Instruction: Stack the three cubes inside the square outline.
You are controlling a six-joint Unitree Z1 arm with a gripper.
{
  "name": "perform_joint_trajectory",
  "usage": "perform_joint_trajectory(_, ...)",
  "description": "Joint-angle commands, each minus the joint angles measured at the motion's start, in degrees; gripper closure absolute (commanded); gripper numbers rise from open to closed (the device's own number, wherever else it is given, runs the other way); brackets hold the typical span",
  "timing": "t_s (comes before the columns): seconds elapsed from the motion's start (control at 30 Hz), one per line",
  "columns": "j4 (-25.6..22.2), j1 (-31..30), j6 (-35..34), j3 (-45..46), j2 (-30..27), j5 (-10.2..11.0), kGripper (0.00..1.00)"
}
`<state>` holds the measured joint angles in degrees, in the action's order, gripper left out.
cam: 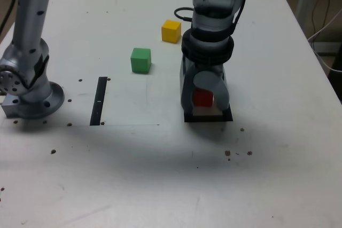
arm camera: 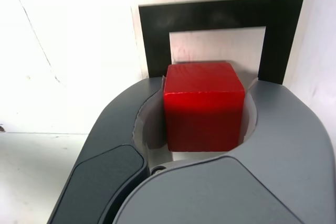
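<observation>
Pale, speckled worktop (cam: 288,158) surrounds your work. You have the solid red cube (arm camera: 203,108) between the jaws, within the flat black square outline (arm camera: 220,17); whether they pinch it or stand just free, you cannot tell. To set this base well, check that it rests flat, then part the jaws evenly and lift straight, without dragging it. Your dark-sleeved arm (cam: 212,20) reaches down over the outline, while the green cube (cam: 141,60) and yellow cube (cam: 171,31) wait outside, towards the exterior view's left
</observation>
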<state>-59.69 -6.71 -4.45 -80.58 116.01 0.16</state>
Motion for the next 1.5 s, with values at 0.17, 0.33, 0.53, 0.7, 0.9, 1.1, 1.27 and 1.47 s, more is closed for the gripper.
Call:
perform_joint_trajectory(0.17, -0.86, -0.44, 1.19, -0.49, -0.38, -1.04, 0.05)
perform_joint_trajectory(0.33, -1.27, -0.27, 1.18, -0.58, -0.75, -1.25, 0.01)
perform_joint_trajectory(0.53, -2.53, 0.88, 1.23, -0.84, -2.25, 0.55, 0.0)
perform_joint_trajectory(0.7, -5.04, 5.72, 3.41, -0.58, -4.81, 2.81, 0.0)
perform_joint_trajectory(0.9, -8.32, 16.02, 11.28, -0.85, -6.87, 5.16, 0.0)
perform_joint_trajectory(1.1, -10.52, 24.41, 21.82, -2.71, -10.81, 10.98, 0.0)
perform_joint_trajectory(1.27, -10.17, 30.44, 34.31, -2.29, -11.2, 13.91, 0.0)
perform_joint_trajectory(1.47, -9.14, 36.59, 43.64, -1.54, -8.0, 15.21, 0.01)
